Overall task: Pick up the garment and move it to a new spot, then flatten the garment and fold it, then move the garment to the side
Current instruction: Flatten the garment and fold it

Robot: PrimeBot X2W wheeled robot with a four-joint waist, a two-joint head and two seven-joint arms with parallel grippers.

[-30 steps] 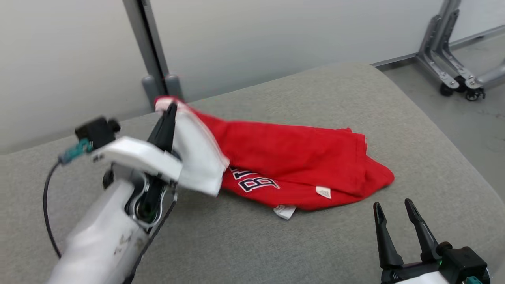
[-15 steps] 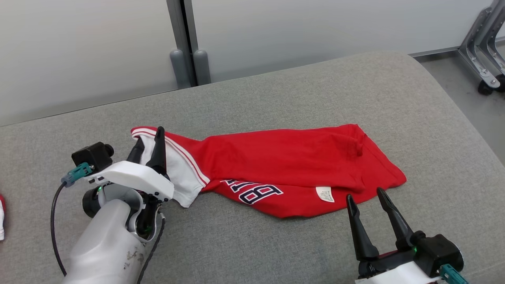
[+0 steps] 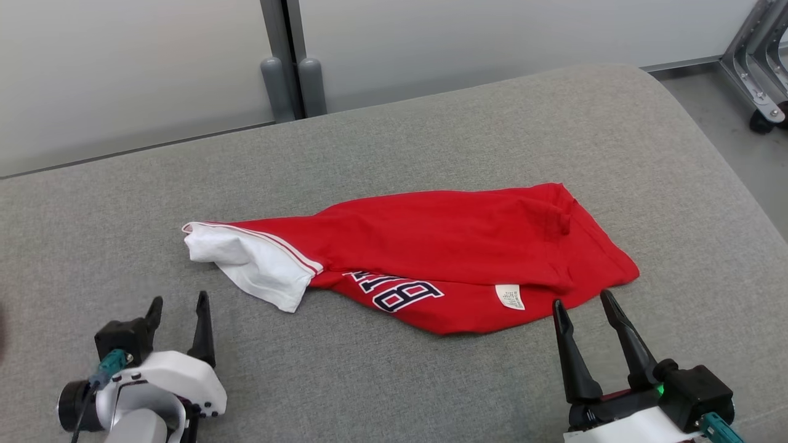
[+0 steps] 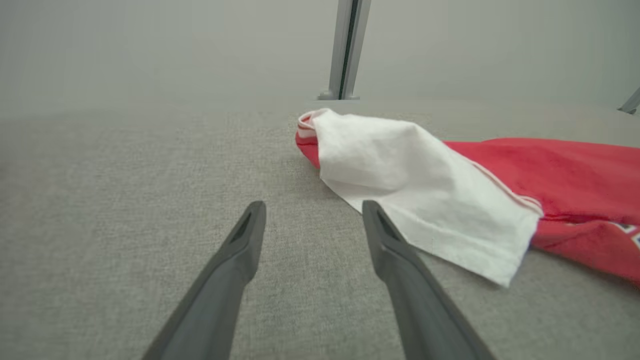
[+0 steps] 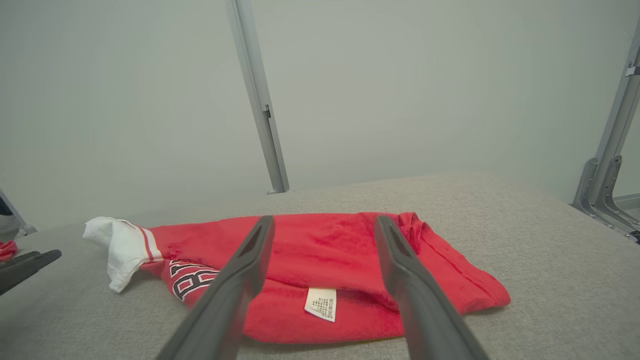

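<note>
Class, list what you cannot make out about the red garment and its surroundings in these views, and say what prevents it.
Lettering on the garment: head view, partly tucked under a fold, so the word is unreadable.
Label: right wrist view, print too small to read.
Red and white scrap: right wrist view, cut off by the left edge.
Metal frame: head view, cut off by the right edge.
</note>
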